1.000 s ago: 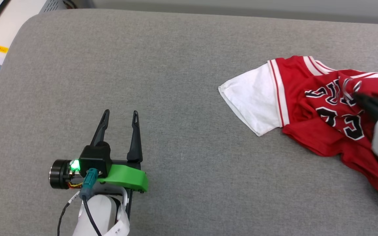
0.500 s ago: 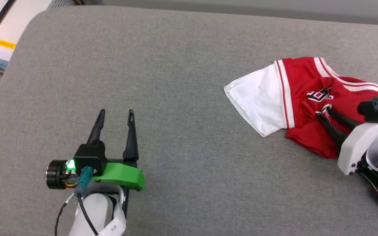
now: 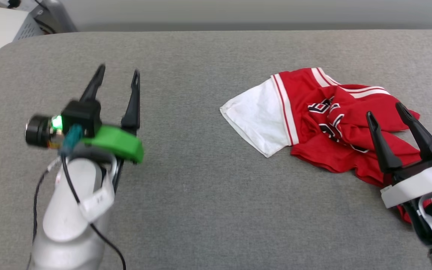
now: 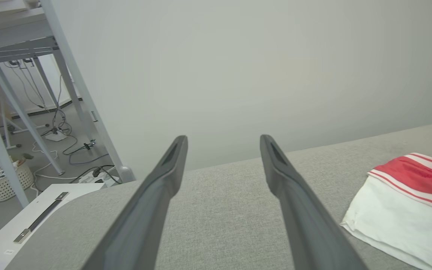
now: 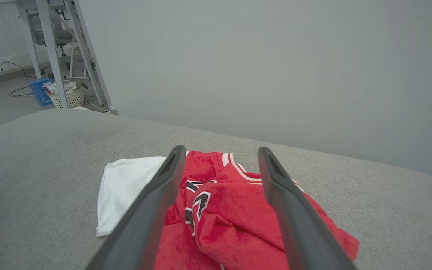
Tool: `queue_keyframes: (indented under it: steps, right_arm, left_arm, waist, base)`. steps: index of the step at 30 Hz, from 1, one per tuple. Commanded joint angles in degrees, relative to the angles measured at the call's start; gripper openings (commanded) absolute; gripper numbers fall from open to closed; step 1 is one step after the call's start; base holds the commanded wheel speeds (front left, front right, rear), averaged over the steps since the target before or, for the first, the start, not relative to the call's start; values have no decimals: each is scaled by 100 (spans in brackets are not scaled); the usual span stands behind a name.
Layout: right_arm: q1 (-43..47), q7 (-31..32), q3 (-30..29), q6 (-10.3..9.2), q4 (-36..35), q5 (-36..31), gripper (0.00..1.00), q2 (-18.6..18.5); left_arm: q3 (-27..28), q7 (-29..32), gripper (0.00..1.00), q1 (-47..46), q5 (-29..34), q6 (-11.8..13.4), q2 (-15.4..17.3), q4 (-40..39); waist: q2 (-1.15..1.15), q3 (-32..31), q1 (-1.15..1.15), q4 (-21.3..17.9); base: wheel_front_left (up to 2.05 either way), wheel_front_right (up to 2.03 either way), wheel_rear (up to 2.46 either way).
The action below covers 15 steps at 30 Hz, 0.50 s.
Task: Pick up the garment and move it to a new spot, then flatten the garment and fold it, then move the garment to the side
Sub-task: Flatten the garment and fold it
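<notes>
One garment (image 3: 313, 127), soft red knit, lies crumpled in a loose heap on the right half of a grey, coarse-woven padded surface (image 3: 208, 195) with rounded corners. One white sleeve (image 3: 255, 120) lies flat and spread leftward, edged in red-and-white stripes. Black, white-outlined lettering is buckled into the folds and hard to read. Right gripper (image 3: 384, 109): two long, tapered dark fingers spread apart, holding nothing, above the heap's near edge; its pale wrist hides part of the hem. Left gripper (image 3: 119, 70): fingers likewise spread, empty, well left of the cloth.

Crumpled red garment (image 3: 313, 157), white sleeve (image 3: 257, 120) spread flat, on grey surface (image 3: 201, 206)
</notes>
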Motion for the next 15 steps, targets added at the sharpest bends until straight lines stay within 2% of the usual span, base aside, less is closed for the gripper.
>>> queue_keyframes:
  steps: [1, 6, 10, 13, 15]
  right_arm:
    - [176, -53, -157, -4, -158, -209, 100, 195]
    - [624, -91, -525, -4, -674, -741, 100, 792]
    - [786, -101, -594, -4, -911, -971, 100, 1035]
    - [800, -104, -571, -4, -1003, -1065, 100, 1127]
    - [753, -105, -534, -4, -1037, -1113, 100, 1169]
  left_arm:
    - [-109, 151, 100, -373, -69, -65, 84, 117]
    - [-757, 1058, 100, -1504, -566, -151, 314, 664]
    - [-1833, 2344, 100, -2428, -1604, -156, 547, 1087]
    - [-2570, 3422, 100, -2988, -2518, -157, 641, 1315]
    - [-3046, 4023, 100, -3304, -2914, -157, 769, 1404]
  waist:
    - [0, 19, 0, -170]
    - [0, 124, 0, -348]
    - [0, 281, 0, -491]
    - [0, 438, 0, -584]
    - [0, 570, 0, -675]
  base:
    - [0, 0, 0]
    - [0, 0, 0]
    - [0, 0, 0]
    - [0, 0, 0]
    - [0, 0, 0]
